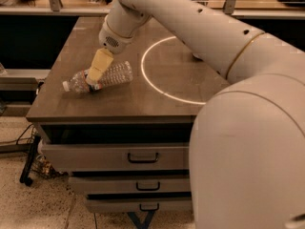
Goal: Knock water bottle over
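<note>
1. The gripper (94, 76) hangs low over the left part of the table (119, 104), tip down, overlapping the bottle at its middle. It is parted, but whether it touches the bottle cannot be told.
2. The bottle (116, 73) lies on its side, cap (66, 86) toward the left edge and base toward the white ring (142, 73). Judged from this, the knock-over is done.
3. The steep, low wrist angle suits a sideways push, not a lift.
4. The arm spans the table from the right foreground, above the drawers (143, 156).
</note>
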